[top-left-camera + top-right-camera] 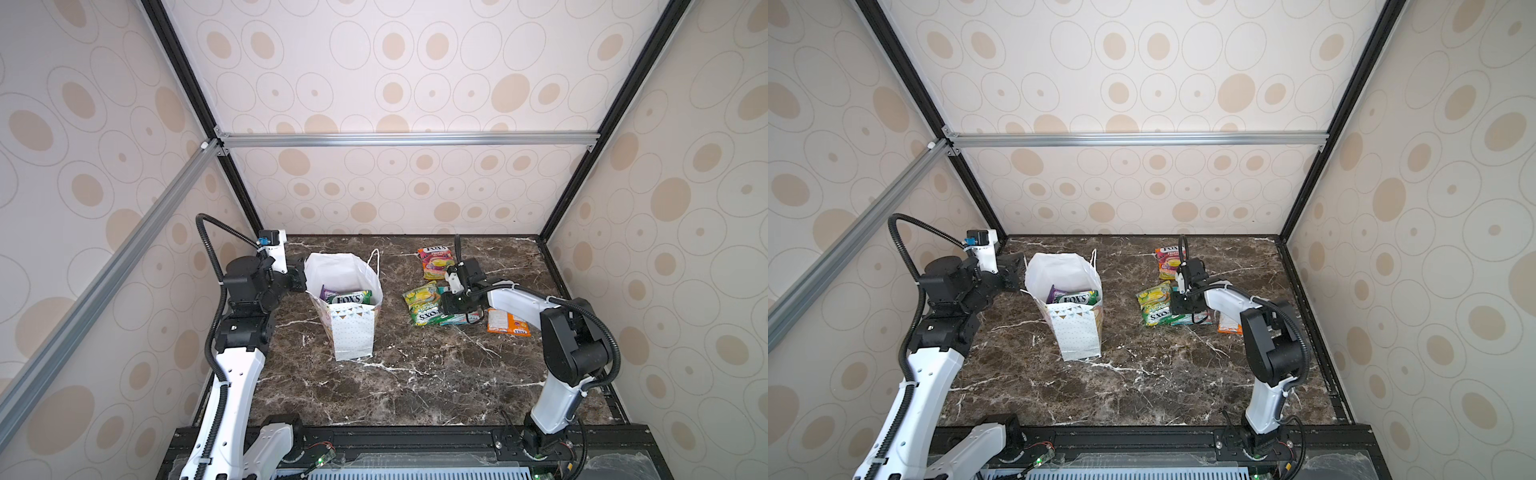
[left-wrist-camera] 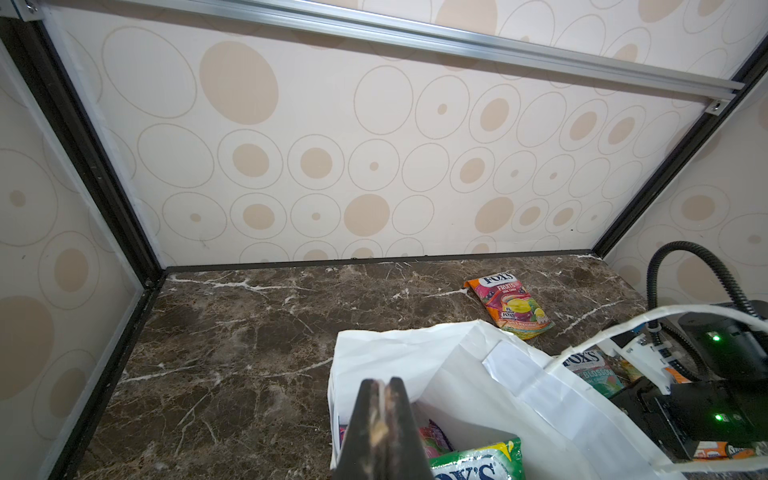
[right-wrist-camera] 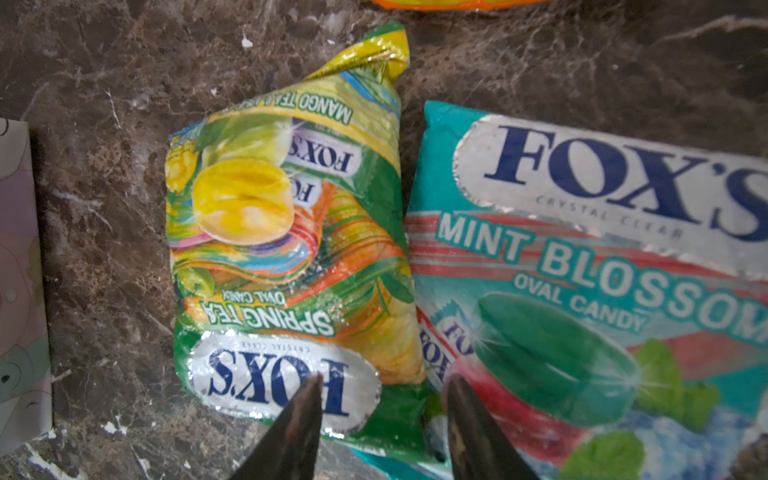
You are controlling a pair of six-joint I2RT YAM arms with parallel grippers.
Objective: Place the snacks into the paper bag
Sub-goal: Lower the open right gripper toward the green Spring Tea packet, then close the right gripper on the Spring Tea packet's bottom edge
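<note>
**A:** How far along is the bagging?

**B:** Partway, I'd say. Nearest us the paper bag (image 1: 353, 338) stands upright on the marble table (image 1: 415, 374), mouth open. A green pouch (image 1: 351, 298) and a purple pouch (image 1: 329, 292) are already inside. The left gripper (image 2: 384, 380) is clenched at the bag's rim, on the paper as far as I can tell, which holds the mouth wide.

**A:** And the picking arm?

**B:** The right gripper (image 3: 384, 376) is empty, jaws partly spread. It hangs low over the line where the yellow-green pouch (image 3: 286, 249) touches the teal pouch (image 3: 582, 291) (one fingertip over each, which is awkward). An orange pouch (image 1: 509, 323) lies just beside those, toward the right wall. Farthest back, an orange-pink pouch (image 1: 435, 262) lies alone.

**A:** So a pickup is in hand?

**B:** That's my reading. Next it must settle on one pouch, probably the yellow-green. Then it has to straddle an edge or a puffed fold, close, lift clear and carry the pouch across to the bag's mouth without knocking the rim.
</note>
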